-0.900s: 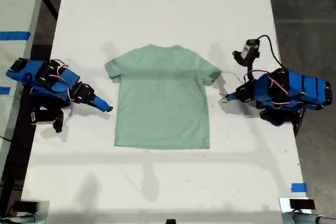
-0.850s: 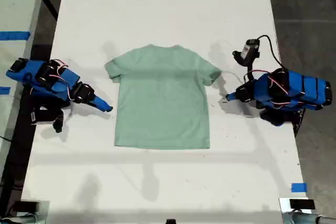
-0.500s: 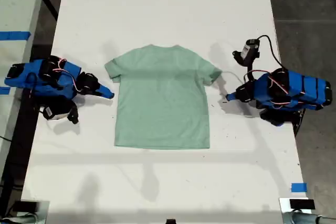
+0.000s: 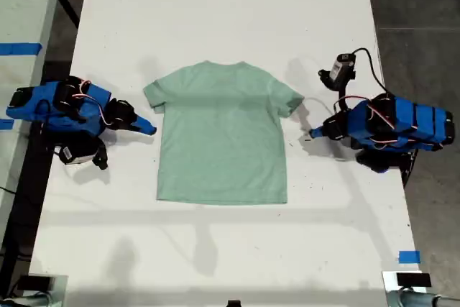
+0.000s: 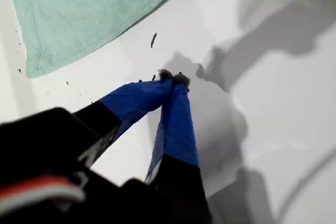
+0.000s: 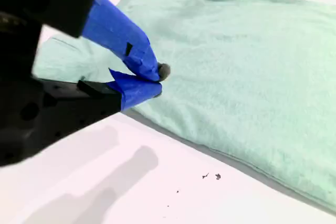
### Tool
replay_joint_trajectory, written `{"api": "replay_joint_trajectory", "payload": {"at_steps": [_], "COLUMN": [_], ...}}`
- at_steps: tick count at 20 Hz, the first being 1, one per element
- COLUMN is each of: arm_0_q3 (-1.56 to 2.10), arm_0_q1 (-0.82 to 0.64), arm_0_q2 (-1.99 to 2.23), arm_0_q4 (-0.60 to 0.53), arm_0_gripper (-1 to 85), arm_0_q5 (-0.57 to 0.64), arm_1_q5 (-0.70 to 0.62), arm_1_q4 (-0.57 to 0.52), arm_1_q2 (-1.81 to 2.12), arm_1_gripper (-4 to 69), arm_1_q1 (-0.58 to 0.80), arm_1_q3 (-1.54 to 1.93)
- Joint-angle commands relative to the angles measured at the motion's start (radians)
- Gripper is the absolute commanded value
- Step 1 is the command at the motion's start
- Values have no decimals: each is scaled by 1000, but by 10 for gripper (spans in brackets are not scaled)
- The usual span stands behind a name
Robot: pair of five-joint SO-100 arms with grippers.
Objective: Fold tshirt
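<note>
White table (image 4: 215, 5) holds the tshirt (image 4: 221, 134) flat for folding; my first gripper (image 5: 173, 78) and second gripper (image 6: 155, 80) wait beside it, both closed on nothing.

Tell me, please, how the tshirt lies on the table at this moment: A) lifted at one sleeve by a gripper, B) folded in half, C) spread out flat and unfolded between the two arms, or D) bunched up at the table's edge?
C: the tshirt lies flat with both sleeves out, and neither my first gripper nor my second gripper holds any cloth.
</note>
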Motion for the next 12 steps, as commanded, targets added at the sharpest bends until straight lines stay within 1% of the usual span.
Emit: {"api": "replay_joint_trajectory", "payload": {"at_steps": [1, 2, 4, 6, 7, 12], "arm_0_q3": [3, 3, 3, 2, 0, -86], "arm_0_q1": [0, 12, 32, 52, 48, 61], "arm_0_q2": [107, 107, 107, 107, 107, 84], "arm_0_q4": [6, -5, -11, -60, -64, 9], "arm_0_gripper": [1, 1, 1, 1, 1, 1], "arm_0_q5": [8, 6, -41, -43, -46, -189], "arm_1_q5": [-8, -8, -8, -8, -8, -8], "arm_1_q4": [38, 38, 38, 38, 38, 38], "arm_1_q2": [121, 121, 121, 121, 121, 121], "arm_1_gripper": [8, 8, 8, 8, 8, 8], "arm_1_q1": [-12, -12, -12, -12, -12, -12], "arm_1_q3": [-3, -3, -3, -3, -3, -3]}}
